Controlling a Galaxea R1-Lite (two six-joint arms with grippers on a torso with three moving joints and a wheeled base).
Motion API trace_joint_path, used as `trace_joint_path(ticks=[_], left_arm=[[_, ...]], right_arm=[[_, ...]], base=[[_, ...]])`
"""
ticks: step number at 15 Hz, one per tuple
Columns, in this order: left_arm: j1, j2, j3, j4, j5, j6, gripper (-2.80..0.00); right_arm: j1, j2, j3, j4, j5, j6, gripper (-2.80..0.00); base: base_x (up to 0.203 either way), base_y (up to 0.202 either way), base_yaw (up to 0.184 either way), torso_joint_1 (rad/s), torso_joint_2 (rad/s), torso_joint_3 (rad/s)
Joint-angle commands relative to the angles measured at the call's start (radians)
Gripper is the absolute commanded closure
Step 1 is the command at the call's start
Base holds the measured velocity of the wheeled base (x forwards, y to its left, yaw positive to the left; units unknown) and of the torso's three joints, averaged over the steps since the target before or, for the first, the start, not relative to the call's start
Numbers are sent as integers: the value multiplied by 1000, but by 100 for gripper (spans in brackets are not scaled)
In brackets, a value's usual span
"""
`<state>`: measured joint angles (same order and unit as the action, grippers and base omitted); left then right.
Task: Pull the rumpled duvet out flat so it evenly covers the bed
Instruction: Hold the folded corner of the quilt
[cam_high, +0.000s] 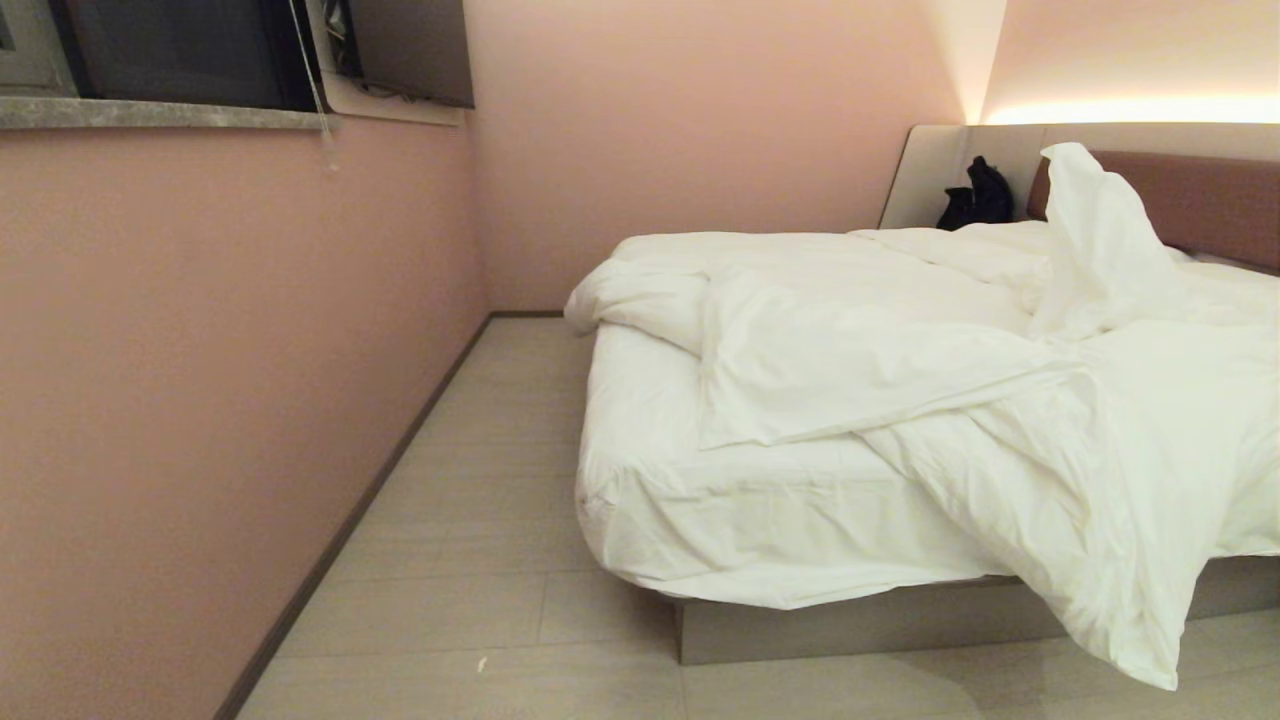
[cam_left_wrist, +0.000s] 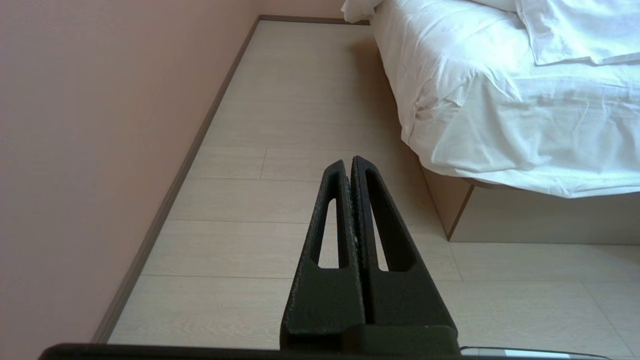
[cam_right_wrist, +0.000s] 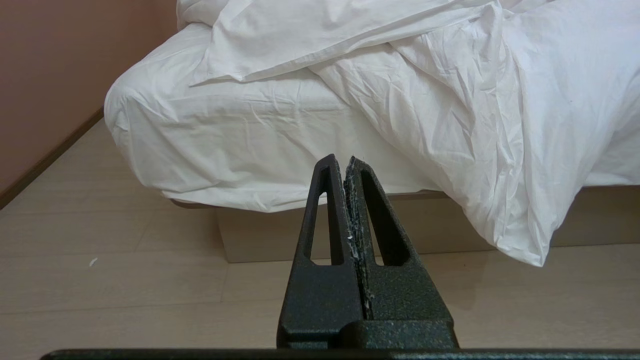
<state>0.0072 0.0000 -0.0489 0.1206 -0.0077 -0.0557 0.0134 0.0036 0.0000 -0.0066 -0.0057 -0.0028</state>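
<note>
Closed right gripper (cam_right_wrist: 348, 162) over floor (cam_right_wrist: 125, 280), duvet (cam_high: 1000, 400) corner overhanging bed (cam_high: 850, 620) edge

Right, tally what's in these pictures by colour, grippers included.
White: 2, the duvet and the mattress sheet
Black: 3, the left gripper, the right gripper, the dark item by the headboard
Total: 5

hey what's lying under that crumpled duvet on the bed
Under the duvet the white mattress sheet shows at the bed's near left corner. Everything beneath the heaped part, to the right and towards the headboard, is covered.
</note>
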Motion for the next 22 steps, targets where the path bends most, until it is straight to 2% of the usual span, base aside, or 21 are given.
trace_joint_path(ticks=[1,22], left_arm=[[0,0,0,1,0,-3,0],[0,0,0,1,0,-1,0]], right_arm=[[0,-2,0,-1,0,0,0],[0,-1,0,-1,0,0,0]], base=[[0,0,0,0,0,0],[0,0,0,0,0,0]])
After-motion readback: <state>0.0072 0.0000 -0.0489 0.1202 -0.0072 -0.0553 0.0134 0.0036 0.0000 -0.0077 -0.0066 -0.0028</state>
